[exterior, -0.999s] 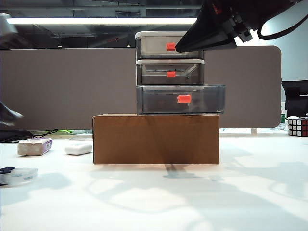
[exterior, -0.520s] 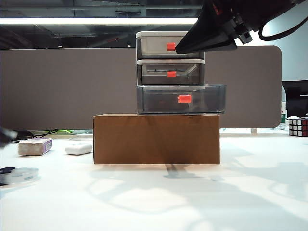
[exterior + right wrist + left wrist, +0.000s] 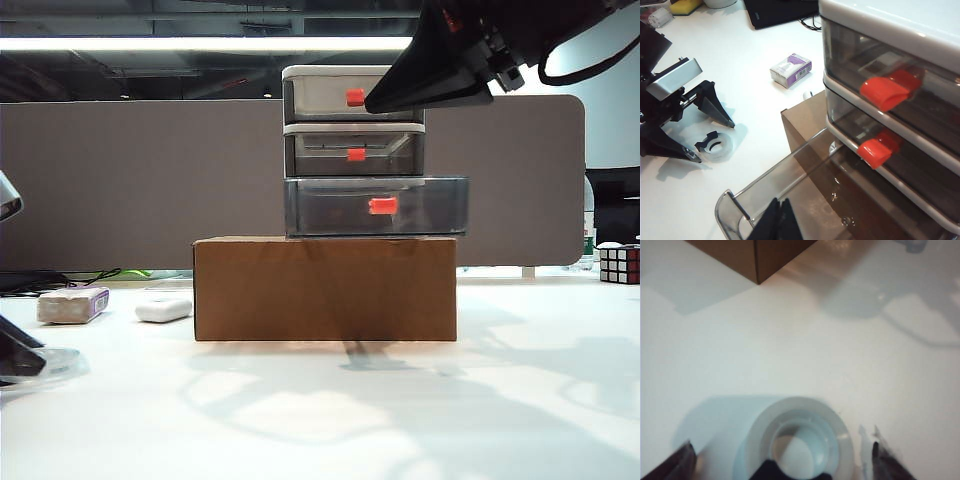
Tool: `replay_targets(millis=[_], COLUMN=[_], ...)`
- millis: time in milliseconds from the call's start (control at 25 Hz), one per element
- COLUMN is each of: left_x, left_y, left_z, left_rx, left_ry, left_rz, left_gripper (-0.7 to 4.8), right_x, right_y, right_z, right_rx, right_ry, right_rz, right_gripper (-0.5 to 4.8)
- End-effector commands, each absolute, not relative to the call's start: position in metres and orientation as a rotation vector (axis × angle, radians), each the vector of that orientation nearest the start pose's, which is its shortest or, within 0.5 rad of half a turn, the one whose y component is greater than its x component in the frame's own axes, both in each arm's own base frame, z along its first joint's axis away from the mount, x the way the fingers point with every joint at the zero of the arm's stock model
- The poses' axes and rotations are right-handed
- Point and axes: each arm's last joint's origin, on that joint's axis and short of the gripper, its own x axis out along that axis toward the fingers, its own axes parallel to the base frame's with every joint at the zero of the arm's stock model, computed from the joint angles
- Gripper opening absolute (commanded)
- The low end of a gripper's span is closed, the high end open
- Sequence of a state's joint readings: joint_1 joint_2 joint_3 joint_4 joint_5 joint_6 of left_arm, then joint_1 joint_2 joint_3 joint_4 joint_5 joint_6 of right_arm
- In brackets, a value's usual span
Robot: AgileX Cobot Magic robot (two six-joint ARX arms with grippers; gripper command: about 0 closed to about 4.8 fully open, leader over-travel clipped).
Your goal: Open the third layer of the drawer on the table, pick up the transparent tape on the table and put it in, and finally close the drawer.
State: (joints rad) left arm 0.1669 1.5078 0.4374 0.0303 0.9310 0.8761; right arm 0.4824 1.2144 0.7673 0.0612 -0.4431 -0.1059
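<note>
The transparent tape (image 3: 797, 437), a clear roll with a black piece at one side, lies flat on the white table (image 3: 805, 355). My left gripper (image 3: 782, 467) is open, with one finger on each side of the roll and not touching it. In the exterior view the tape (image 3: 58, 362) sits at the far left edge, partly behind a left finger (image 3: 18, 358). The drawer (image 3: 353, 150) stands on a cardboard box. Its third layer (image 3: 375, 205) is pulled out. My right gripper (image 3: 781, 220) is shut and empty above that open tray (image 3: 767, 175). In the exterior view it (image 3: 372, 101) hangs by the top layer.
The brown cardboard box (image 3: 325, 288) fills the middle of the table. Left of it lie a grey block with a purple label (image 3: 72, 304) and a white oblong bar (image 3: 163, 309). A Rubik's cube (image 3: 618, 263) stands at the far right. A grey partition runs behind.
My left gripper has come down at the left edge onto the tape's spot and now brackets it. The right gripper and the drawers have stayed put.
</note>
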Motion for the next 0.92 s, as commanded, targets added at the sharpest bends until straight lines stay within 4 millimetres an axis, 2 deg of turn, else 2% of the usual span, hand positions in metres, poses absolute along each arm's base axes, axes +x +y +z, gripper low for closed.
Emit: replay_targets(millis=[40,160,240,280,400,560,680,919], left_x=[0.218,0.219,0.219,0.219,0.219,0.218,0.216,0.221], left_y=[0.007,0.001,-0.003,-0.004,-0.007,-0.006,-0.006,-0.007], left_z=[0.102,0.098,0.096,0.096,0.095,0.093,0.092,0.101], left_rx=[0.266,0.294,0.31,0.315,0.328,0.35,0.364,0.375], left_ry=[0.53,0.559,0.576,0.581,0.597,0.636,0.649,0.595], left_rz=[-1.031,-1.04,-1.044,-1.044,-1.048,-1.027,-1.039,-1.049], left_gripper=[4.66,4.65,4.46,4.25,3.06,2.56,1.62,1.49], right_x=[0.226,0.226,0.226,0.226,0.225,0.225,0.225,0.225], right_y=[0.132,0.132,0.132,0.132,0.132,0.132,0.132,0.132], right_z=[0.266,0.265,0.265,0.264,0.262,0.262,0.262,0.262], right_rx=[-0.108,-0.108,-0.108,-0.108,-0.108,-0.108,-0.108,-0.107], right_ry=[0.335,0.336,0.337,0.339,0.347,0.347,0.347,0.346], right_rz=[0.939,0.939,0.938,0.939,0.938,0.938,0.938,0.939], right_gripper=[-0.01,-0.01,-0.01,-0.01,-0.01,-0.01,-0.01,-0.01])
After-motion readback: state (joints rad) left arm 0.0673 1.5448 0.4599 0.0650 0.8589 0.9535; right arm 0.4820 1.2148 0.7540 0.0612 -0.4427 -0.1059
